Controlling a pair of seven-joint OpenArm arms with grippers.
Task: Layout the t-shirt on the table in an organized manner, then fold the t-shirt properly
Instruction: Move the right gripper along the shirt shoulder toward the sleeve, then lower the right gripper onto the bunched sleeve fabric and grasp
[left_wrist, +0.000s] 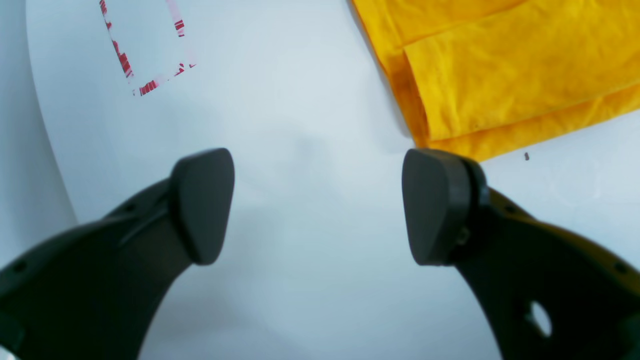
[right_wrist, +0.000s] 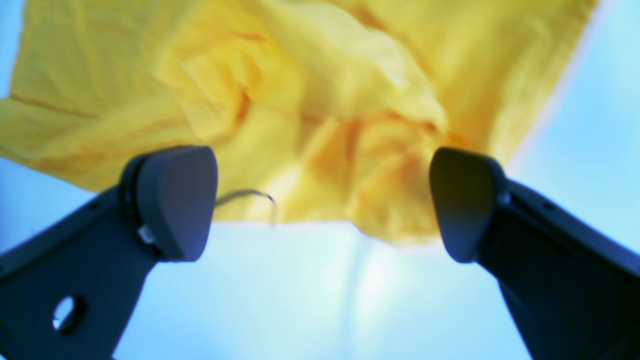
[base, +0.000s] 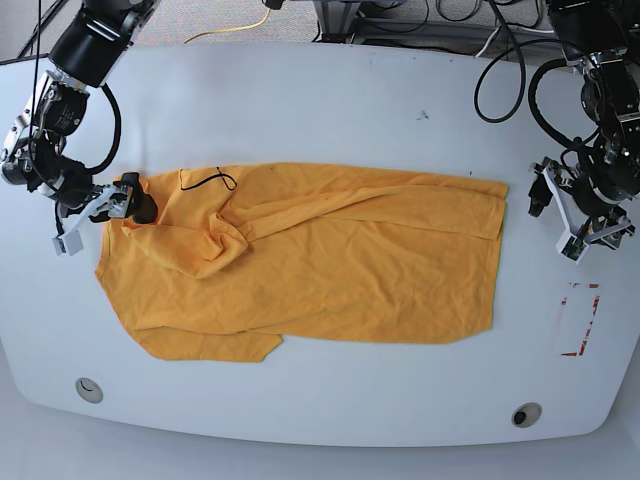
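One t-shirt (base: 320, 265) lay spread lengthwise across the middle of the table (base: 330, 100), mostly flat, with a bunched ridge of folds near its left end in the base view and a layered hem toward the other. That bunching suggested the layout step was unfinished. The right gripper (right_wrist: 322, 200) hung at the crumpled edge, jaws wide apart and grasping nothing, probably just let go to re-grip. The left gripper (left_wrist: 317, 205) hovered over bare table beside the hem, likewise released. No containers were present; the red-tape rectangle (base: 580, 320) held nothing.
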